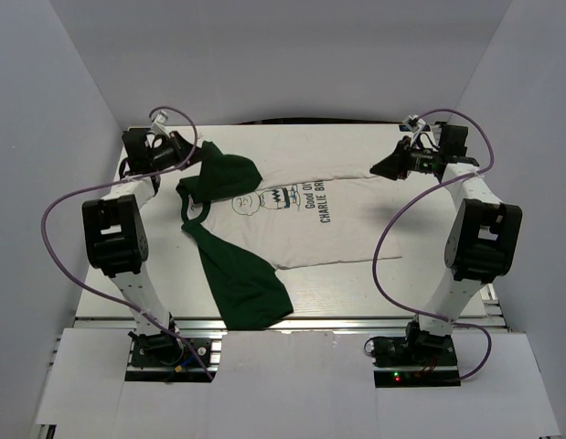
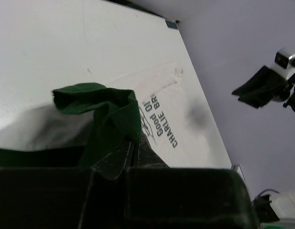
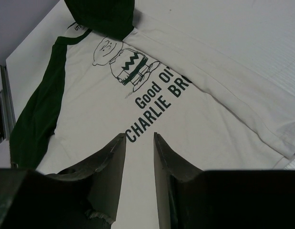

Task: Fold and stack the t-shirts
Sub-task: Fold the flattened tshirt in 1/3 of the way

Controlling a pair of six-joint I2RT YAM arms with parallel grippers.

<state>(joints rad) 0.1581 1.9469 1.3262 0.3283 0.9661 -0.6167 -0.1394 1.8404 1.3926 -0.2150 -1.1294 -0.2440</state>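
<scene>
The white t-shirt (image 1: 333,233) with dark green sleeves lies spread on the table, print side up and collar to the left. Its near sleeve (image 1: 241,279) trails toward the front edge. My left gripper (image 1: 198,157) is shut on the far green sleeve (image 1: 229,176), which is bunched over the collar. In the left wrist view the gripper (image 2: 133,143) pinches that green cloth (image 2: 106,112). My right gripper (image 1: 385,168) hovers over the shirt's far right hem. In the right wrist view the gripper (image 3: 139,137) is open and empty, above the white cloth (image 3: 204,124) near the "Charlie Brown" text.
Purple cables (image 1: 77,197) loop beside both arms. White walls close in the table (image 1: 292,137) at left, right and back. The right arm's gripper shows in the left wrist view (image 2: 264,88). The table's front rail (image 1: 337,320) lies partly under the shirt.
</scene>
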